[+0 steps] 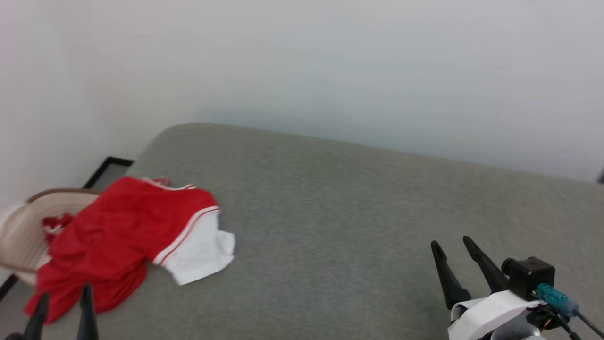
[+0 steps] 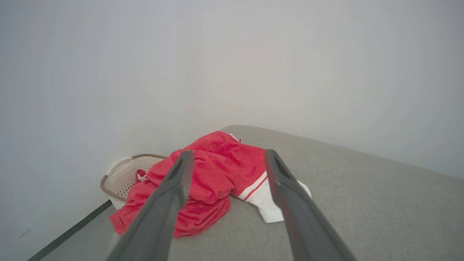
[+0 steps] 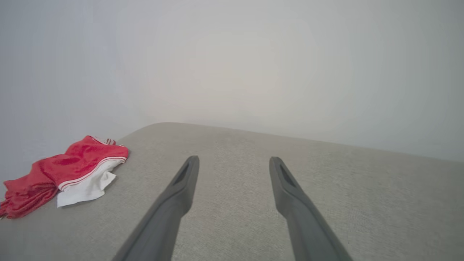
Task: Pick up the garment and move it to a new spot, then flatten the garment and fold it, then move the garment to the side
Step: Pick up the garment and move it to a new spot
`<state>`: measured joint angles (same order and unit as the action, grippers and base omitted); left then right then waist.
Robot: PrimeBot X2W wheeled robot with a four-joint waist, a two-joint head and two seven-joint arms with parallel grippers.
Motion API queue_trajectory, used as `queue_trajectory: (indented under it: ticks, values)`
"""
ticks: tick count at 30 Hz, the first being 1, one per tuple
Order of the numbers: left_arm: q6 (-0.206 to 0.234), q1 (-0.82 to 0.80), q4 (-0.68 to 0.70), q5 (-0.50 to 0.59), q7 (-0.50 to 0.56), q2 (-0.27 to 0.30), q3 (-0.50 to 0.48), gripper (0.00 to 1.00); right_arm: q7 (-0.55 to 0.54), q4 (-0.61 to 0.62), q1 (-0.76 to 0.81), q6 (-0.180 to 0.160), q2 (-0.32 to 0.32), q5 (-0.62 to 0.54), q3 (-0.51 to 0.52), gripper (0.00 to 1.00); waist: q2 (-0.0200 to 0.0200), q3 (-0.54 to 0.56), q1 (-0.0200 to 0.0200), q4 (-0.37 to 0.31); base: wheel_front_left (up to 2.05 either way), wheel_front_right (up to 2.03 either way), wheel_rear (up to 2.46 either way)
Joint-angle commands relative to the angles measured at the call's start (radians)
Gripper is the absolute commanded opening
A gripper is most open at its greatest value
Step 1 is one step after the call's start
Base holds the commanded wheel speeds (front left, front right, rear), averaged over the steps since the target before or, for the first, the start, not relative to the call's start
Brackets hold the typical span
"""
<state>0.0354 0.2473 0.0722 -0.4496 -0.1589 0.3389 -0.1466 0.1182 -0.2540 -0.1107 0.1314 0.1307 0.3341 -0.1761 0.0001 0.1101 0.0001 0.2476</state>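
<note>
The garment [image 1: 118,226] is a red jersey with a white sleeve and striped trim, lying crumpled at the left edge of the grey surface [image 1: 354,212]. Part of it hangs over a basket. My left gripper [image 1: 63,295] stands open at the lower left, its tips just in front of the garment's near edge, nothing between them. In the left wrist view the garment [image 2: 217,170] lies ahead between the open fingers of my left gripper [image 2: 226,156]. My right gripper [image 1: 450,243] is open at the lower right, far from the garment [image 3: 69,170], and hovers above bare surface in its own view [image 3: 233,159].
A beige perforated basket [image 1: 28,226] stands at the left beside the surface, with a small red-and-white cloth [image 1: 56,224] in it. A pale wall rises behind the surface. The surface's rounded far-left corner [image 1: 188,130] is close to the garment.
</note>
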Motion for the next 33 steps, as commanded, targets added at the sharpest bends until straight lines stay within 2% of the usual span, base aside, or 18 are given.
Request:
queue_trajectory:
  ticks: [1,6,10,17,22,28,33]
  values:
    - [0.008,0.010,0.008,-0.006,0.006,0.004,-0.005,1.00,0.007,-0.006,-0.004,-0.001,-0.003,0.005,-0.012,1.00,-0.0001,0.031,-0.0001,0.086,0.00,0.00,0.00]
    - [0.014,0.016,0.025,-0.018,0.028,0.007,-0.007,1.00,0.022,-0.027,-0.006,-0.001,-0.007,0.014,-0.023,1.00,-0.0001,0.035,-0.0001,0.130,0.00,0.00,0.00]
    - [0.009,0.008,0.032,-0.031,0.045,0.018,-0.013,1.00,0.027,-0.036,-0.009,-0.001,-0.004,0.016,-0.033,1.00,-0.0001,0.028,-0.0001,0.137,0.00,0.00,0.00]
    - [-0.021,-0.059,0.017,-0.070,0.105,0.052,-0.001,1.00,0.013,-0.030,-0.017,-0.001,0.015,0.010,-0.041,1.00,-0.0001,-0.017,-0.0001,0.104,0.00,0.00,0.00]
    - [-0.053,-0.154,-0.020,-0.109,0.160,0.093,0.003,1.00,-0.010,-0.001,-0.038,-0.001,0.040,-0.005,-0.033,1.00,-0.0001,-0.090,-0.0001,0.067,0.00,0.00,0.00]
    - [-0.094,-0.291,-0.107,-0.160,0.214,0.142,0.005,1.00,-0.034,0.047,-0.070,-0.001,0.064,-0.023,-0.017,1.00,-0.0001,-0.182,-0.0001,0.036,0.00,0.00,0.00]
    - [-0.129,-0.444,-0.233,-0.216,0.278,0.179,0.034,1.00,-0.060,0.095,-0.090,-0.001,0.080,-0.037,0.004,1.00,-0.0001,-0.271,-0.0001,0.016,0.00,0.00,0.00]
